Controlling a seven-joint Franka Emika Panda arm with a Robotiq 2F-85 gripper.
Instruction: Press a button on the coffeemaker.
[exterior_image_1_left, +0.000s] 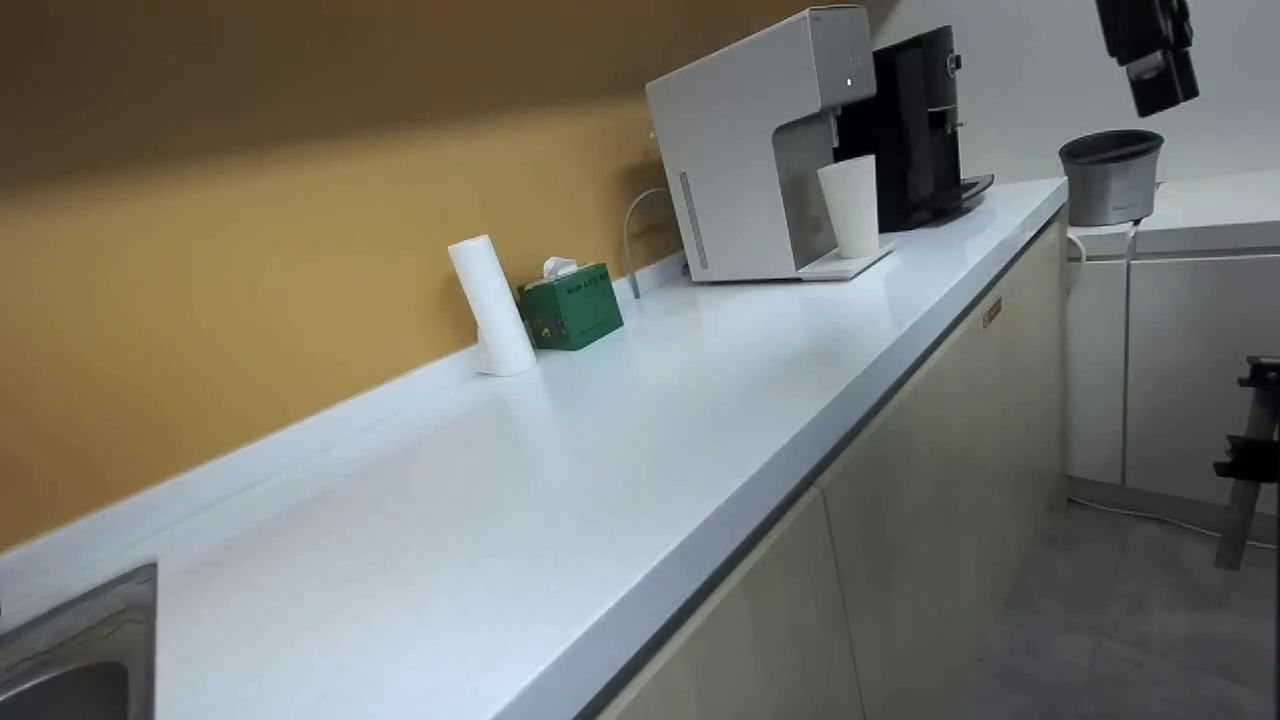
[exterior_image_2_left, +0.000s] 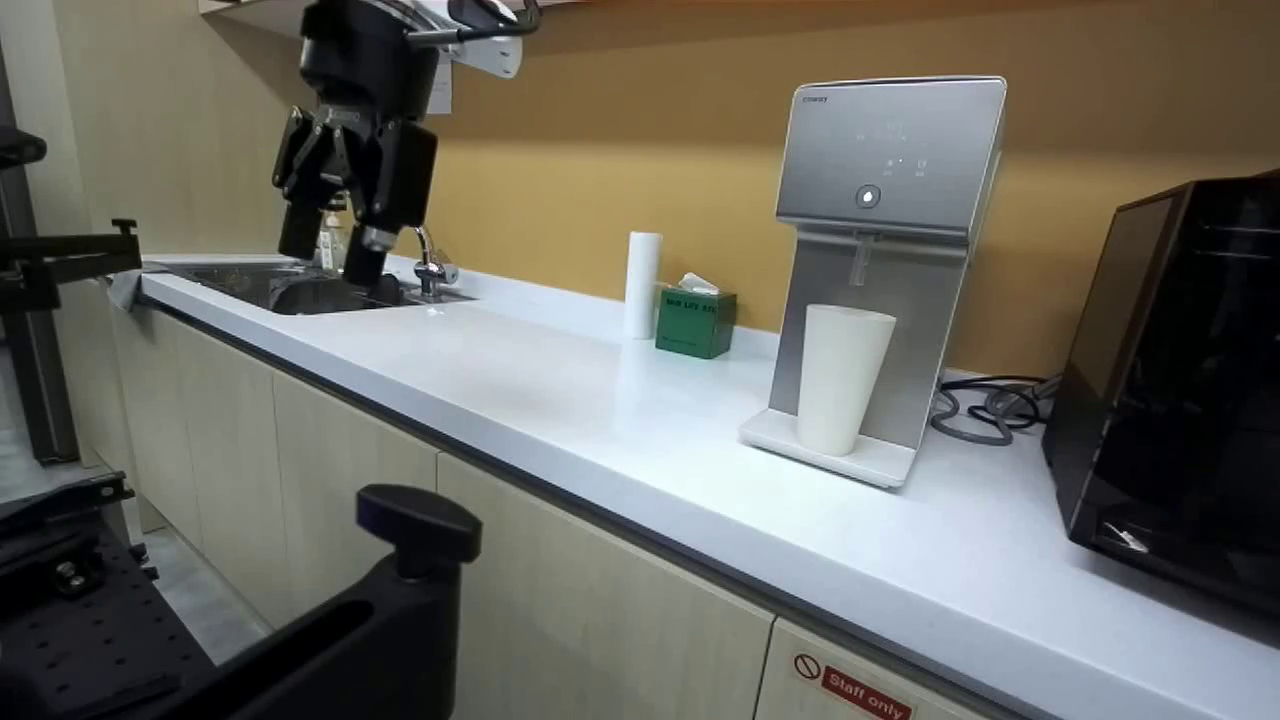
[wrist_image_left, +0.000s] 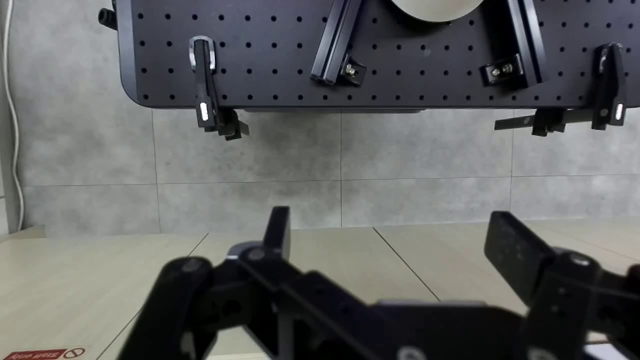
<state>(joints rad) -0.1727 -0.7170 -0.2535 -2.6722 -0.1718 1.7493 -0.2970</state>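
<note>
A silver-grey dispensing machine (exterior_image_2_left: 890, 150) stands on the counter, with a round button (exterior_image_2_left: 868, 196) on its front panel; it also shows side-on in an exterior view (exterior_image_1_left: 740, 170). A white cup (exterior_image_2_left: 845, 380) stands on its base under the spout. A black machine (exterior_image_1_left: 910, 130) with a drip tray stands beside it; I cannot tell which is the coffeemaker. My gripper (exterior_image_2_left: 331, 250) is open and empty, pointing down, in the air far from both machines. In the wrist view its fingers (wrist_image_left: 392, 235) are spread wide above floor and cabinet fronts. Neither machine shows there.
A green tissue box (exterior_image_2_left: 697, 322) and a white paper roll (exterior_image_2_left: 642, 285) stand by the wall on the white counter (exterior_image_2_left: 560, 400). A sink (exterior_image_2_left: 290, 285) is at the counter's far end. The robot's black perforated base table (wrist_image_left: 280, 60) and a black clamp (exterior_image_2_left: 415, 540) stand before the cabinets.
</note>
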